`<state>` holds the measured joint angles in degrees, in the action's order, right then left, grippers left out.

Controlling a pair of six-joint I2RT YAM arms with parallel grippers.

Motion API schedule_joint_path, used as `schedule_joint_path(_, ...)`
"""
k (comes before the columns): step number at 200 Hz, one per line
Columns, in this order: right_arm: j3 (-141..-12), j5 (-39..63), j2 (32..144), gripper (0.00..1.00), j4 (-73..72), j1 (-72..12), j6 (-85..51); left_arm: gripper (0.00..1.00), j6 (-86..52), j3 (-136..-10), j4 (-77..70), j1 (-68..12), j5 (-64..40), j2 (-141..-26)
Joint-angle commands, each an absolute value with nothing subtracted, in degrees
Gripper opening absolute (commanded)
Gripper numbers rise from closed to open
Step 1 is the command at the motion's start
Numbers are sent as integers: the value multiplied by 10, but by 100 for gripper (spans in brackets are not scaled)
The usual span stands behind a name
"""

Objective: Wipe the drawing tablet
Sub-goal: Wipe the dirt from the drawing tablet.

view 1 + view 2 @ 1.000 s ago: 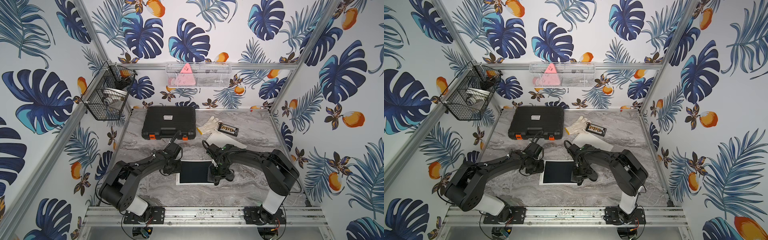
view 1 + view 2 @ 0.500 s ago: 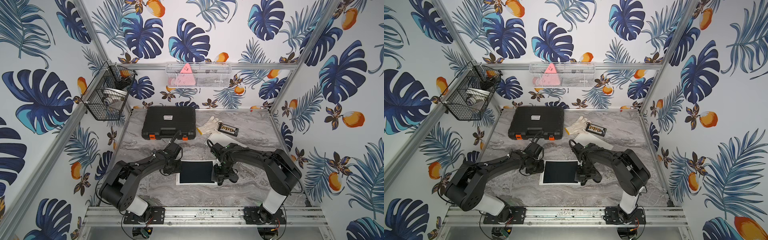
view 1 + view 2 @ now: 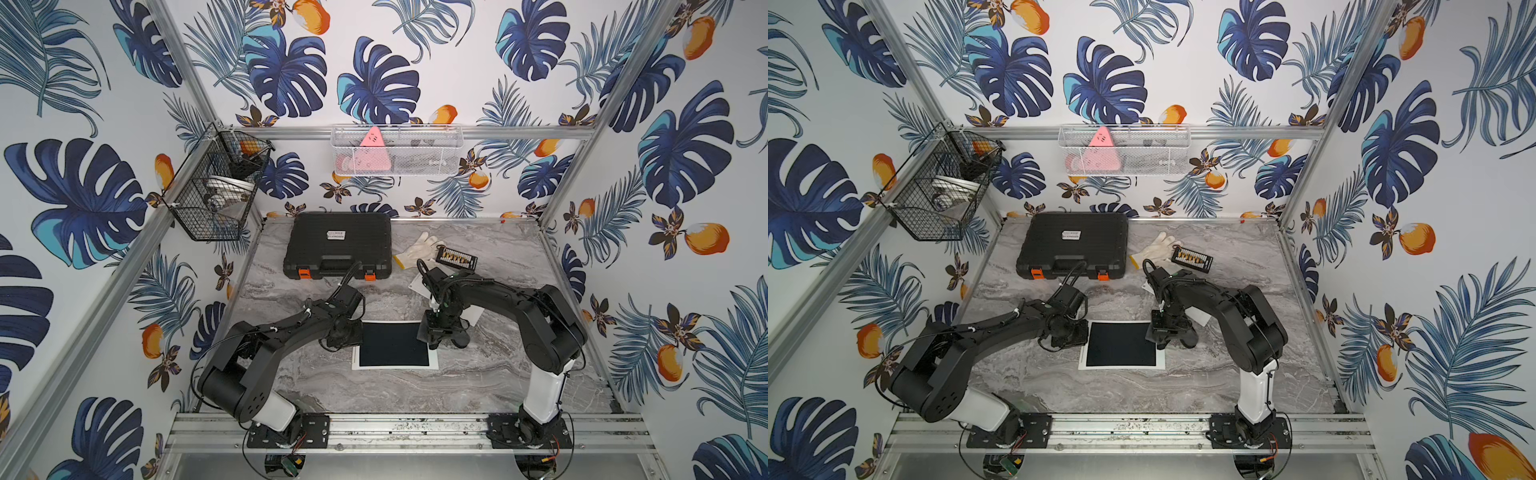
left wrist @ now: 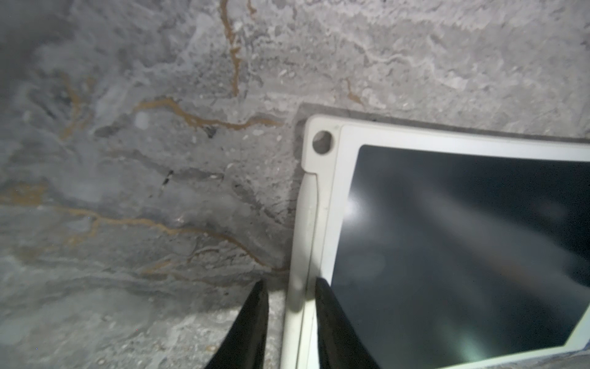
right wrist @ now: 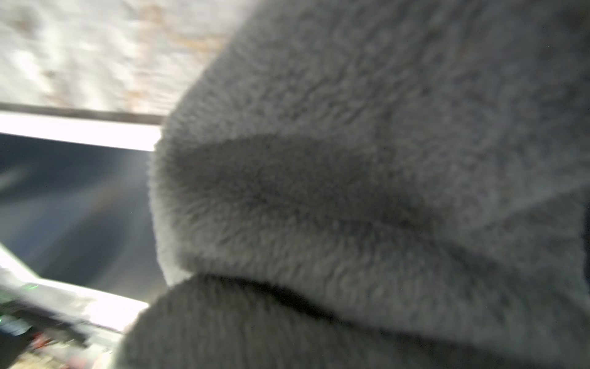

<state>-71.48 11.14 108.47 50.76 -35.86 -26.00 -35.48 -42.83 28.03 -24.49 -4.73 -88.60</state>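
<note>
at 3 o'clock of the drawing tablet [image 3: 394, 344], right gripper [image 3: 434, 334] clenches cloth [image 5: 351, 191]; screen [image 3: 1119, 344] lies toward 9 o'clock, where left gripper [image 4: 292, 322] straddles the rim [image 4: 306, 223].

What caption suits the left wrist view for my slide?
Left gripper straddles the tablet's white edge, flat on the marble table.

A black case [image 3: 337, 245], white glove [image 3: 417, 248] and bit holder [image 3: 455, 257] lie in a row

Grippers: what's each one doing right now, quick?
Left gripper: part open around the tablet edge.
Right gripper: closed on the cloth.
</note>
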Motion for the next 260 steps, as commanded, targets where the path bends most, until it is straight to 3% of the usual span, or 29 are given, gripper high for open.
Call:
schedule_joint_path(1, -727, 99, 1089, 0, 519, -397, -248, 30, -359, -391, 309, -247, -13, -948)
schedule_joint_path(24, -796, 118, 1142, 0, 515, -460, -273, 30, -355, -388, 308, -246, -18, -947)
schedule_joint_path(46, -830, 139, 1183, 0, 513, -468, -288, 30, -352, -388, 309, -246, -23, -946)
schedule_joint_path(93, -710, 117, 1079, 0, 529, -392, -236, 30, -355, -386, 310, -246, -24, -938)
schedule_joint_path(124, -665, 118, 1037, 0, 529, -414, -245, 30, -355, -389, 314, -246, -21, -936)
schedule_joint_path(162, -699, 125, 1075, 0, 516, -447, -279, 30, -352, -395, 316, -247, -26, -942)
schedule_joint_path(214, -582, 90, 985, 0, 526, -381, -238, 30, -349, -399, 323, -247, -19, -948)
schedule_joint_path(260, -630, 91, 1031, 0, 515, -436, -279, 30, -348, -400, 326, -254, -18, -945)
